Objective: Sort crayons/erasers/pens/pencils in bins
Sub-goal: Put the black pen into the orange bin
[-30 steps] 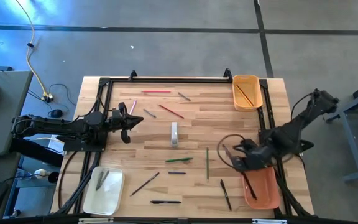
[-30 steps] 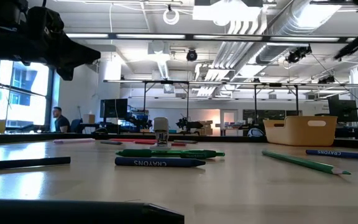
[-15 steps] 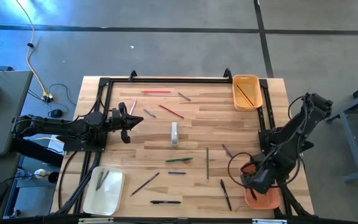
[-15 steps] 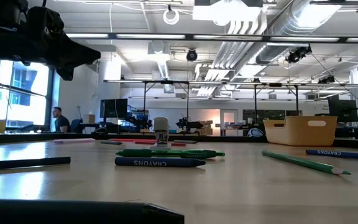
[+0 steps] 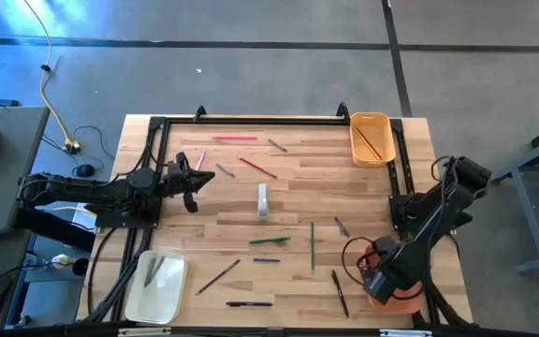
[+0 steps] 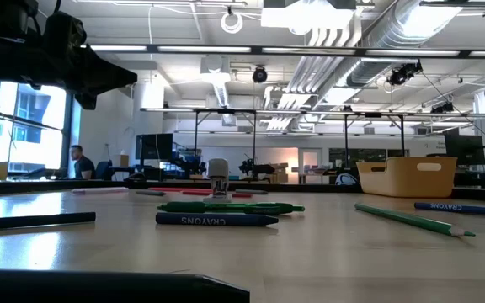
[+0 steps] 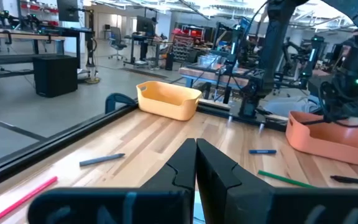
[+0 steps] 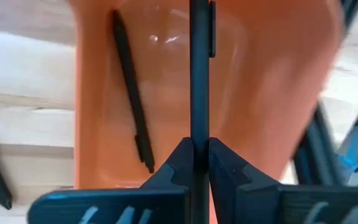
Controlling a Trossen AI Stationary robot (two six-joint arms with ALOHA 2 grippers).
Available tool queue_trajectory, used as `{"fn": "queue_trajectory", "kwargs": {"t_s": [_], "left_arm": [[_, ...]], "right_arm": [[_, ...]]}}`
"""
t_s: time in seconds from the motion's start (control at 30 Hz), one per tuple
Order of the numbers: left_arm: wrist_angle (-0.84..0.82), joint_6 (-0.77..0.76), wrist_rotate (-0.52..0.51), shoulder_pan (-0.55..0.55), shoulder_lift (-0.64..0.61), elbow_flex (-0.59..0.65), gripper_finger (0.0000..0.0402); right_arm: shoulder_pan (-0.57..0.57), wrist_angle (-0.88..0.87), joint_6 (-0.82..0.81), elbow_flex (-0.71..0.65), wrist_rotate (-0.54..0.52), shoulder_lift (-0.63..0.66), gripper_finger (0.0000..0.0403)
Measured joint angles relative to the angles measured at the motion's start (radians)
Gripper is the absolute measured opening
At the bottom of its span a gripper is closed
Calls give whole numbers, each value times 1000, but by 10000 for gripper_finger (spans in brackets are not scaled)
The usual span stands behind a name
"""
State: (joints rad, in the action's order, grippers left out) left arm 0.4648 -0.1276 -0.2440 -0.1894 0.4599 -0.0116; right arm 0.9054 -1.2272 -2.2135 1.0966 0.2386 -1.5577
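My right gripper (image 5: 374, 281) is over the larger orange bin (image 5: 402, 300) at the table's near right and is shut on a black pen (image 8: 199, 74). A second black pen (image 8: 131, 93) lies on the bin's floor (image 8: 247, 93). My left gripper (image 5: 192, 180) is shut and empty above the table's far left; it also shows in its own wrist view (image 7: 196, 158). More black pens (image 5: 250, 303) (image 5: 341, 292) lie on the table near the front edge. A green pencil (image 5: 313, 245) and red pencils (image 5: 258, 168) lie flat on the wood. My right gripper pinches the black pen's shaft (image 8: 199, 127) between its two fingers. The pen runs on straight past the fingertips, its clip (image 8: 211, 31) toward the far end. The fingers slant downward into the orange bin. The pen is over the bin's inside.
The small yellow-orange bin (image 5: 371, 138), with thin sticks in it, stands at the far right corner. The cream-white bin (image 5: 155, 286) stands at the near left with a few items. A pale upright eraser (image 5: 262, 201), a green marker (image 5: 269, 241) and a blue crayon (image 5: 267, 259) lie mid-table.
My right gripper has gone toward the table's near edge, from beside the orange bin's far end to over the bin, carrying the black pen and staying shut on it.
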Motion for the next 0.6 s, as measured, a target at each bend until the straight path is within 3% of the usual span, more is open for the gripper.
{"fn": "queue_trajectory", "kwargs": {"t_s": [0.4,0.6], "left_arm": [[0,0,-2,0,0,0,0],[0,0,-2,0,0,0,0]], "right_arm": [[-3,100,60,0,-27,-137,13],[-28,115,101,0,-13,-142,64]]}}
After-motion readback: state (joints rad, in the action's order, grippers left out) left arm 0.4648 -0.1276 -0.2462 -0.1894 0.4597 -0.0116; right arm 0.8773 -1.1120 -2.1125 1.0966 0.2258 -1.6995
